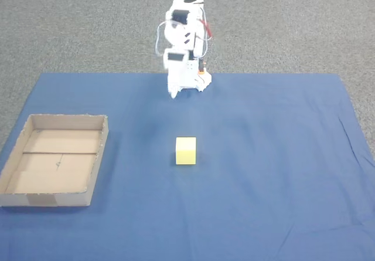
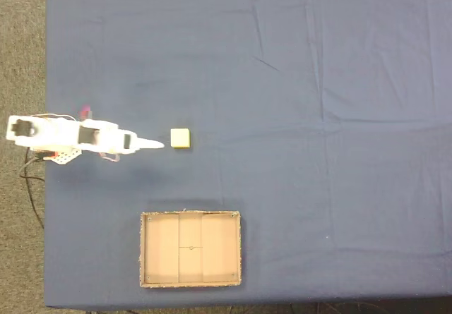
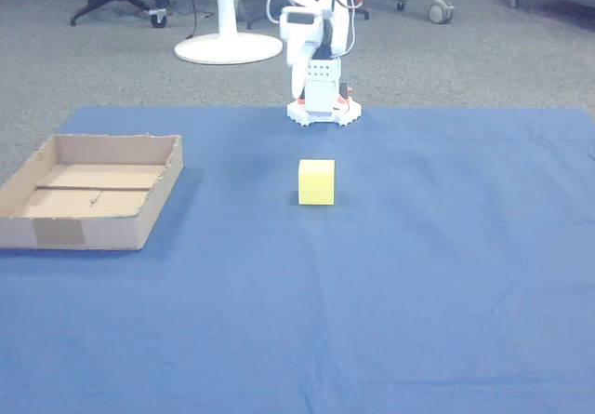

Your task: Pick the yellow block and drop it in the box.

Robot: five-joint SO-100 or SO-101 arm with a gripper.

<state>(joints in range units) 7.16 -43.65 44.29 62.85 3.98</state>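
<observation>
The yellow block (image 1: pixel 186 151) (image 2: pixel 180 138) (image 3: pixel 316 181) rests on the blue cloth, near the arm's base. The box (image 1: pixel 47 199) (image 2: pixel 159 250) (image 3: pixel 88 231), a shallow cardboard tray with nothing inside, lies apart from the block, at the left in a fixed view and in the other view. The white arm reaches out from its base toward the block. Its gripper (image 1: pixel 173 92) (image 2: pixel 158 144) (image 3: pixel 297 94) tapers to a shut point that holds nothing, a short gap from the block.
A blue cloth (image 1: pixel 263 173) (image 2: pixel 318 116) (image 3: pixel 418 274) covers the work area, with grey carpet around it. A white round stand base (image 3: pixel 228 47) and chair wheels sit behind the arm. Cables (image 2: pixel 32 180) trail beside the arm's base.
</observation>
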